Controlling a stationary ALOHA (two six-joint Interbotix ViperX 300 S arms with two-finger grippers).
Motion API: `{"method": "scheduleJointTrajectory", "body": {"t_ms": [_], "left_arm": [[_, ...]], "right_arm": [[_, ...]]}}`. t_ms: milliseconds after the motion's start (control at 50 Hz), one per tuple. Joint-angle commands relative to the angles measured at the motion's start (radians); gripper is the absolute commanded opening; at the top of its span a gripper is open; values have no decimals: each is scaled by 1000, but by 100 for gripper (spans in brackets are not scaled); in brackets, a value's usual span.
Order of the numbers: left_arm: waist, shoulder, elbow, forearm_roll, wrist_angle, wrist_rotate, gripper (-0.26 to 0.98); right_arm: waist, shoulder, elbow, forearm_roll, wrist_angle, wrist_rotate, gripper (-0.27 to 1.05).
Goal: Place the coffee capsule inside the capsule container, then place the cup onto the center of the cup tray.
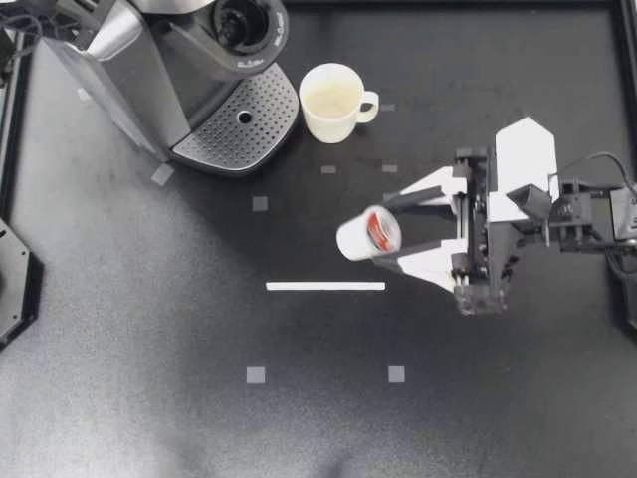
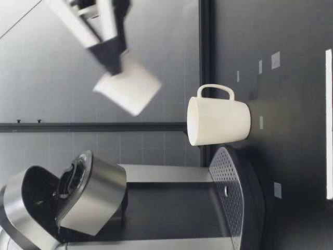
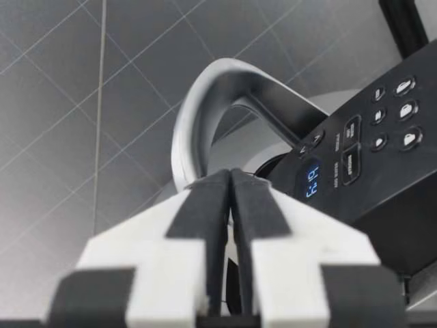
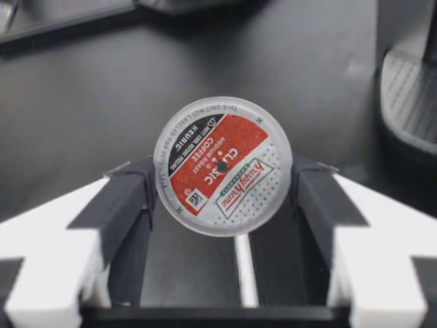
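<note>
Listing left to right, top view. Item 1? (Checker)
Item 1: coffee machine [image 1: 139, 80], with capsule container [image 1: 242, 25] open at its top and cup tray [image 1: 239, 134] at its foot. Item 2: cup [image 1: 333, 100], upright on the table [image 1: 149, 349], off the tray at about its 2 o'clock. (Clerk)
Item 3? (Checker)
Item 3: coffee capsule [image 1: 360, 237], carried off the table by my right gripper [image 1: 383, 231], one finger pressing each side. Long axis runs roughly 9-to-3, foil lid toward the wrist at 3. (Clerk)
Bearing for the move? (Checker)
Container lies at roughly 11 o'clock from the capsule, well apart; cup near 12. Judged: carry over, then turn the capsule lid-up. (Clerk)
Other arm? (Checker)
Item 4: my left gripper [image 3: 230, 205], absent from the top view. Its wrist view shows the fingers pressed together on nothing, machine just ahead. (Clerk)
View notes? (Checker)
Right wrist view alone shows the lid face-on; low view alone shows the capsule's height and tilt. (Clerk)
</note>
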Motion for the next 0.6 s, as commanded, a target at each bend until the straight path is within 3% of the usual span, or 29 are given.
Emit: {"method": "scheduleJointTrajectory", "body": {"t_ms": [0, 320, 580], "left_arm": [[23, -23, -9, 5, -8, -17, 11], [23, -118, 25, 15, -221, -187, 11], [23, -173, 55, 17, -255, -210, 11]], "right_arm": [[-37, -25, -46, -9, -26, -12, 48], [-190, -12, -193, -12, -55, -184, 48], [-279, 37, -325, -14, 6, -261, 49]]}}
